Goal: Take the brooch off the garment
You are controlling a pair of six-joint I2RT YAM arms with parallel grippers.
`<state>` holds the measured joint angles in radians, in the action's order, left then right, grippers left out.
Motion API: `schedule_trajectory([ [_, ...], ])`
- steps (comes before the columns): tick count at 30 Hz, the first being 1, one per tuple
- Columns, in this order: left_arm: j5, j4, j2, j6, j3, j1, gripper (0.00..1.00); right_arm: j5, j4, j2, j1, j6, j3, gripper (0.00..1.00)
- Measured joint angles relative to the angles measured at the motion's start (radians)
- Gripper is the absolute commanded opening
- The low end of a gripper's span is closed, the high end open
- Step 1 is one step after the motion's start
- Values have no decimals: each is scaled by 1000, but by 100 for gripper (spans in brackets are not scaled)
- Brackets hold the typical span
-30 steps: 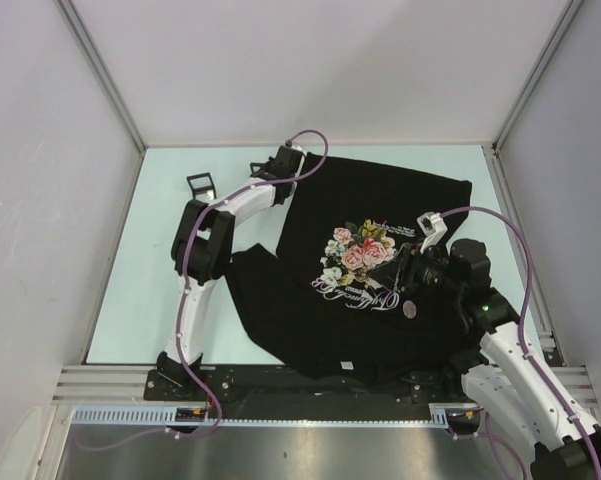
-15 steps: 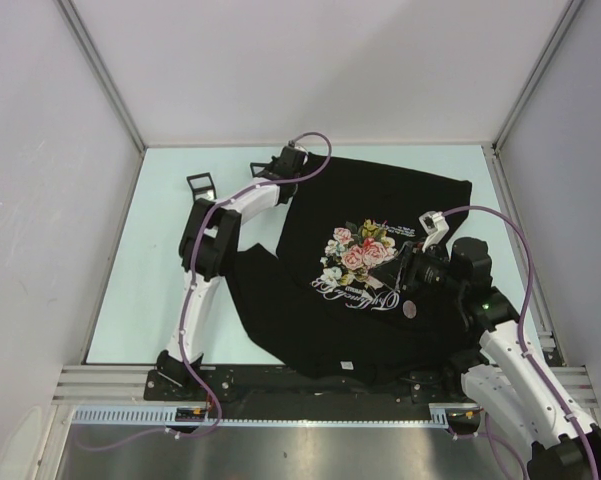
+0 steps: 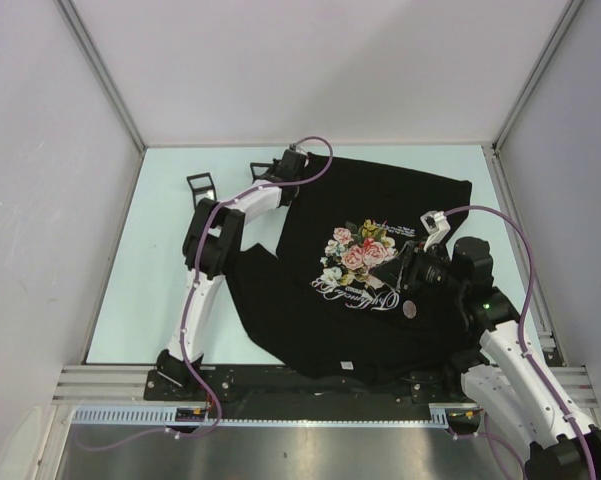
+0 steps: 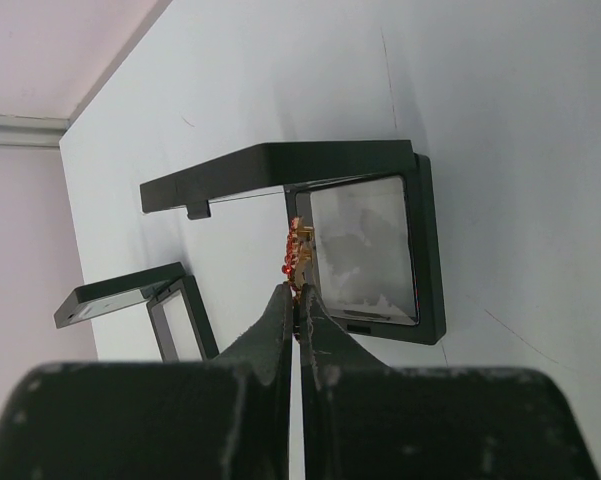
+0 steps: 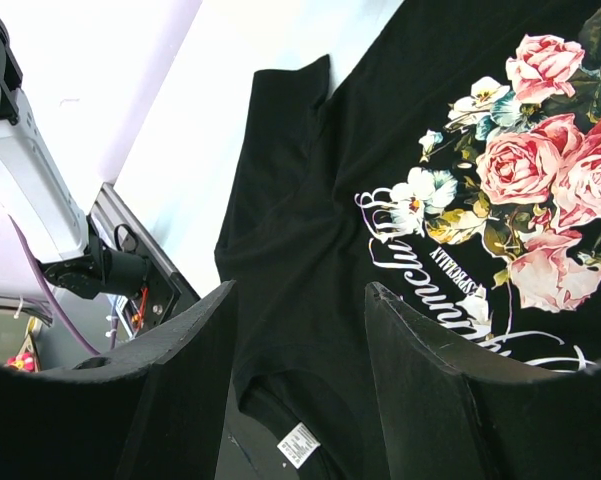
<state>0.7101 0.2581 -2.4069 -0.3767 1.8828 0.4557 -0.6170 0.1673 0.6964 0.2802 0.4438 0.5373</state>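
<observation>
Right wrist view: nearest the arm bases, the right claw hangs spread wide and empty over the garment, which lies spread on the pale surface. Farther off, past the shirt's far left corner, the left claw is pinched closed on the brooch, already off the cloth and held over an open display box. Only the tips hold one end, so the brooch could twist or slip and land outside the frame. The shirt is soft matte black cloth with printed roses; the brooch is small, gold metal with red beads; the box is rigid black plastic around clear film; a second box lies beyond
</observation>
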Motion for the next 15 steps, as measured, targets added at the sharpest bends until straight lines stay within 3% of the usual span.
schedule_trajectory([
  [15, 25, -9, -25, -35, 34, 0, 4, -24, 0, 0, -10, 0, 0, 57],
])
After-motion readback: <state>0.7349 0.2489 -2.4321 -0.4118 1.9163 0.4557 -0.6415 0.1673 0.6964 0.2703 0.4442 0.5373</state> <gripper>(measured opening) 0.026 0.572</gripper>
